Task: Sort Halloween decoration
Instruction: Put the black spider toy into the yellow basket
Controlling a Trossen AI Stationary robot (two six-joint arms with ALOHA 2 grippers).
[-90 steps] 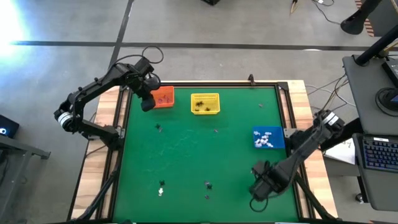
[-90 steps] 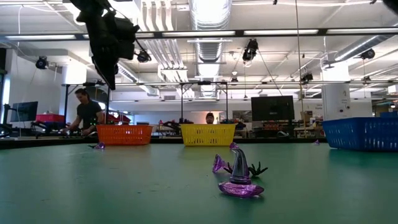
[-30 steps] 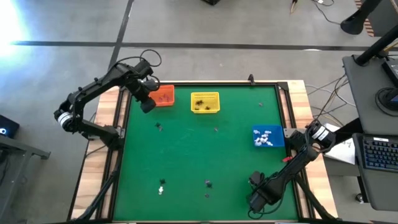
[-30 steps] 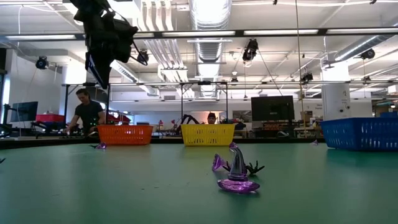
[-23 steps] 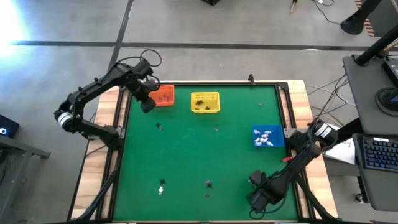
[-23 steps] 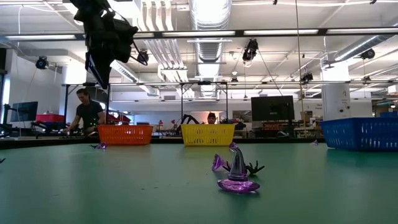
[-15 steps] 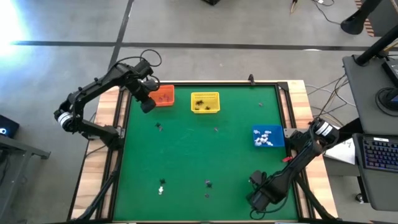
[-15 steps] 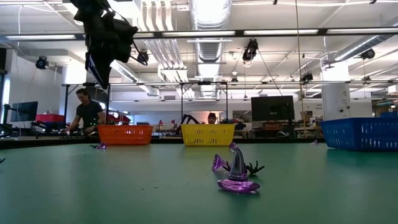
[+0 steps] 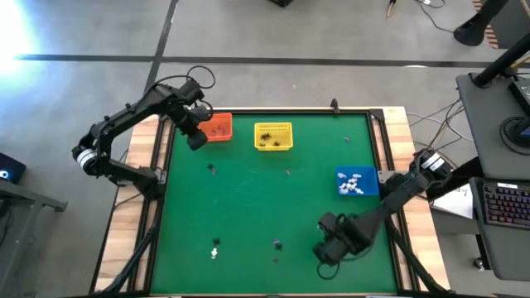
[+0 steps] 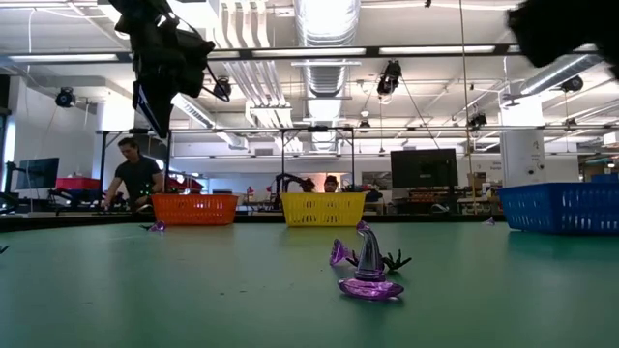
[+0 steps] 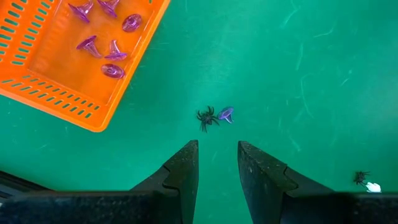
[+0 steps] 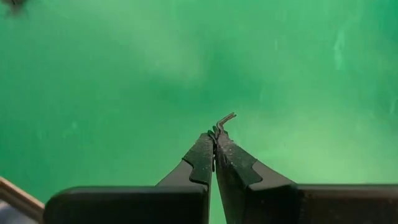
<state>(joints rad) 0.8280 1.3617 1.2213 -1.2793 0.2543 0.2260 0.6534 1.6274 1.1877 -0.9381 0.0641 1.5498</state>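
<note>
Halloween decoration trinkets lie scattered on the green table (image 9: 248, 207). A black spider and a purple piece (image 11: 213, 116) lie right below my left gripper (image 11: 217, 165). It hovers open beside the orange basket (image 9: 218, 128), which holds purple hats (image 11: 102, 53). A purple witch hat (image 10: 371, 277) and a spider (image 10: 396, 260) sit near the front. My right gripper (image 9: 327, 250) hangs over the near right part of the table. It is shut on a thin black piece (image 12: 224, 120). My right gripper pinches a small black trinket between its two fingertips. Only a thin bent leg (image 12: 225, 118) sticks out past the tips, and the rest is hidden between the fingers. The fingers point steeply down. The piece is lifted clear of the table.
A yellow basket (image 9: 273, 137) with dark pieces stands at the far middle. A blue basket (image 9: 357, 183) with white pieces stands at the right edge. More trinkets lie at the near middle (image 9: 215, 247), (image 9: 277, 246) and mid-table (image 9: 287, 173). People work in the room behind.
My right gripper has come down a little, gone toward the table's left and shut; its arm now shows at the low view's top right.
</note>
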